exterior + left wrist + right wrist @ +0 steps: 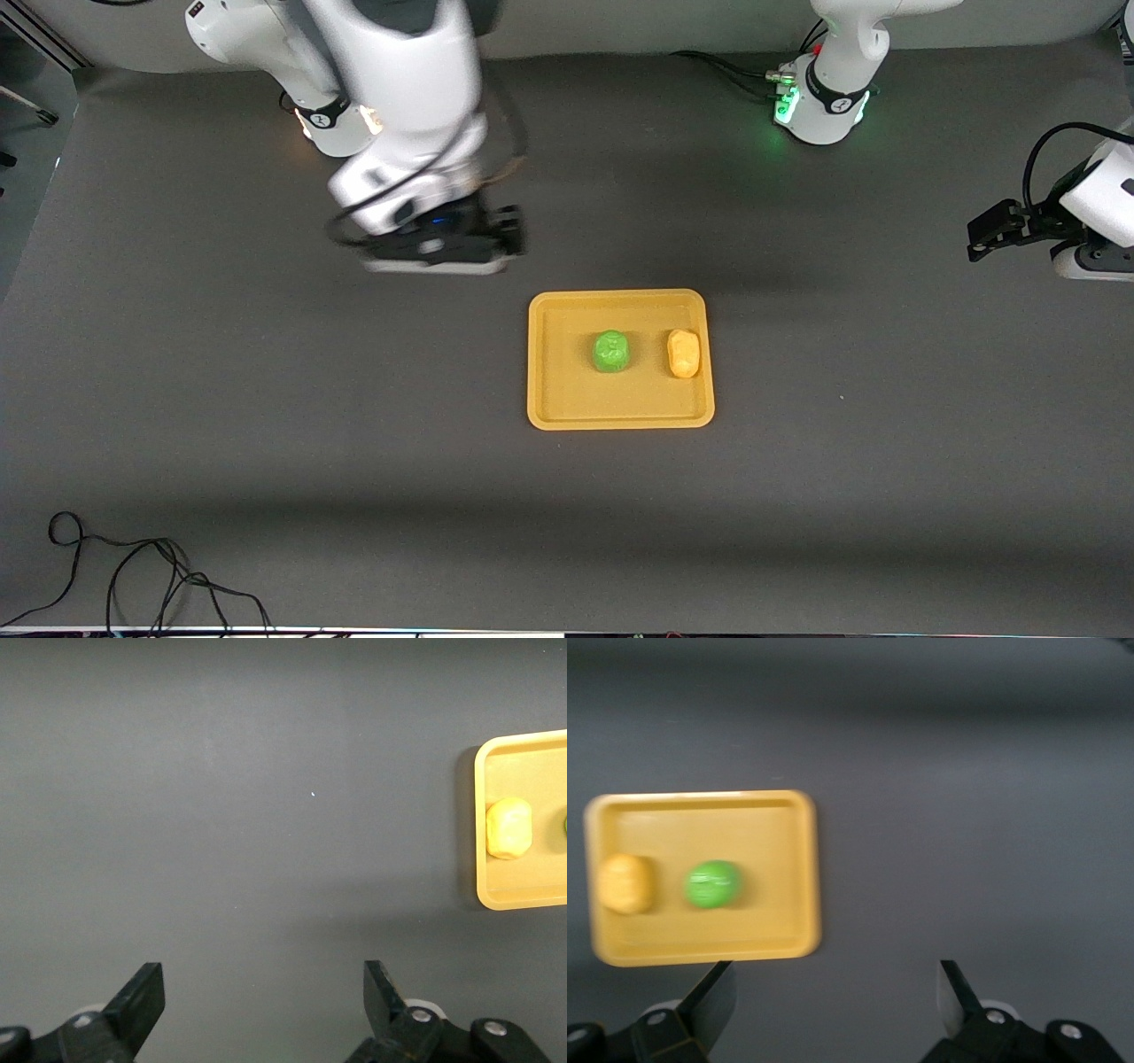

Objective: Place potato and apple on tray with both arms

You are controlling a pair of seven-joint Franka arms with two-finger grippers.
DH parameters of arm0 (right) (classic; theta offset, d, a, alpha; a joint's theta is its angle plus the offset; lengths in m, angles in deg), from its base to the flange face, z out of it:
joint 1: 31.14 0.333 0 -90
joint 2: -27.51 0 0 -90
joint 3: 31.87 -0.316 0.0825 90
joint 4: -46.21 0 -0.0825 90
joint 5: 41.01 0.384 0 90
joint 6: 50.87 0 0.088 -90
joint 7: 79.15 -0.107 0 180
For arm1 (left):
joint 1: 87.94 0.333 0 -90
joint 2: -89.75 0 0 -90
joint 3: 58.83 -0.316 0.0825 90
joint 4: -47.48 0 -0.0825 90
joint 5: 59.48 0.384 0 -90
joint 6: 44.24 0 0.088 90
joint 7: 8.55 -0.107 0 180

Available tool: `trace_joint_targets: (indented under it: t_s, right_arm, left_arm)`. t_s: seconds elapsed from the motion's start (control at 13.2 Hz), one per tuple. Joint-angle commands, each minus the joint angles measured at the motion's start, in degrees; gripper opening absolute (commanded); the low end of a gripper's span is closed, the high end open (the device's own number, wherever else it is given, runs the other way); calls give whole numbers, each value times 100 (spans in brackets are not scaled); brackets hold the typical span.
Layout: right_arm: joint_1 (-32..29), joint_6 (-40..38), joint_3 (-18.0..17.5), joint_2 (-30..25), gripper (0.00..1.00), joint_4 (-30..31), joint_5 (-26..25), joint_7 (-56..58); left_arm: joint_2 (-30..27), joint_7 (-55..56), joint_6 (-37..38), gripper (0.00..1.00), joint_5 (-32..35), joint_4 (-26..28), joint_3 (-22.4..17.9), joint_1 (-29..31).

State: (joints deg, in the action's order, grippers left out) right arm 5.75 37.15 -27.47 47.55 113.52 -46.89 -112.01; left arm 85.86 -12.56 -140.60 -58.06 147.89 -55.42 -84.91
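The yellow-orange tray (pixel 567 390) lies mid-table. On it rest the green apple (pixel 610 351) and, beside it toward the left arm's end, the potato (pixel 683 353). My right gripper (pixel 507 232) is open and empty over bare table, just off the tray's corner toward the right arm's base. Its wrist view shows its open gripper (pixel 835 997), the tray (pixel 780 842), the apple (pixel 714 884) and the potato (pixel 626 883). My left gripper (pixel 983 239) is open and empty over bare table at the left arm's end. Its wrist view shows its open gripper (pixel 264 992), the tray (pixel 532 762) and the potato (pixel 508 827).
A loose black cable (pixel 133 576) lies on the table near the front camera at the right arm's end. More cables (pixel 726 71) run to the left arm's base. The table is a dark grey mat (pixel 266 399).
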Motion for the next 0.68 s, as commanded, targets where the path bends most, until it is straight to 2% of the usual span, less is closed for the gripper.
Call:
trace_joint_targets:
  t_s: [0.0, 0.15, 0.3, 0.45, 0.61]
  right_arm:
    - [-1442, 111, -438, -1491, 100, 1607, 331, 1523]
    - [-2446, 93, -729, -1915, 100, 1977, 350, 2343]
    - [-3202, 93, -748, -2039, 100, 2101, 359, 2984]
    - [-3722, 102, -739, -2039, 100, 2102, 368, 3451]
    - [-3838, 102, -582, -2039, 100, 2110, 412, 3602]
  left_arm:
    - [55, -127, 126, 100, -28, -153, -8, 13]
    - [55, -136, 126, 100, -28, -162, -8, 13]
    - [55, -136, 135, 100, -28, -162, -8, 13]
    - [47, -136, 135, 100, -28, -162, -8, 13]
    - [47, -136, 135, 100, -28, -180, -8, 13]
